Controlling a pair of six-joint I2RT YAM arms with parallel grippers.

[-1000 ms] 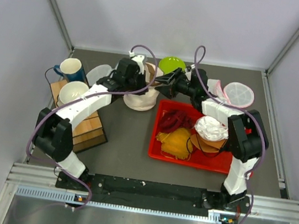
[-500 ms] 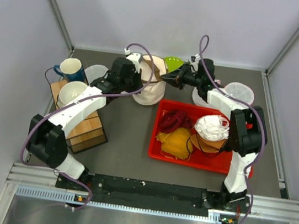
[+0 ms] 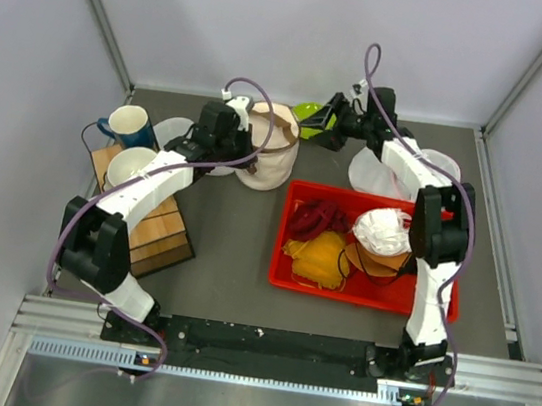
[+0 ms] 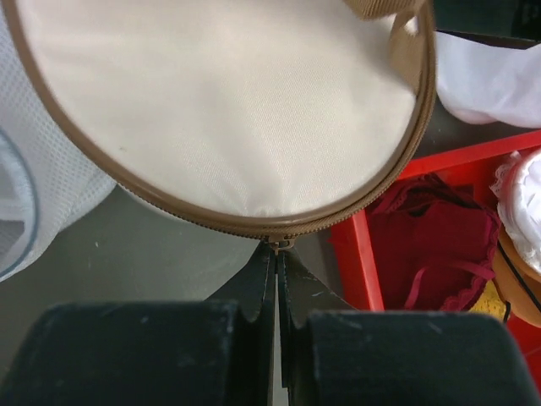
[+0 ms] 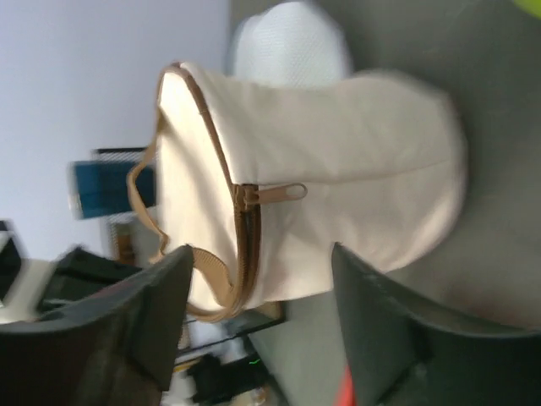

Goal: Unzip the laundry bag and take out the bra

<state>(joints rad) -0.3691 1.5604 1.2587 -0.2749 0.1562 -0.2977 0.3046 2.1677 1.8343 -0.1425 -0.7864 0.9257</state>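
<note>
The cream laundry bag [image 3: 272,149] with brown trim stands at the back of the table, tilted. In the left wrist view its round end [image 4: 228,101] fills the top. My left gripper [image 4: 277,250] is shut on the brown zipper edge at its rim, at the bag's left side [image 3: 247,145]. My right gripper [image 3: 326,126] hangs open to the right of the bag, apart from it. Its wrist view shows the bag's side [image 5: 338,169] and the zipper pull [image 5: 275,194] beyond the open fingers [image 5: 127,330]. The bra is in the red tray.
A red tray [image 3: 287,266] right of centre holds a dark red garment [image 3: 318,216], a yellow one [image 3: 319,253] and a white cupped one [image 3: 384,230]. White mesh pouches [image 3: 402,171] lie behind it, beside a green bowl [image 3: 307,113]. Two mugs [image 3: 130,126] and a wooden box [image 3: 158,233] stand on the left.
The bag is in about the same place and stands more upright. The right gripper closed near the bag, then reopened and drew back to the right.
</note>
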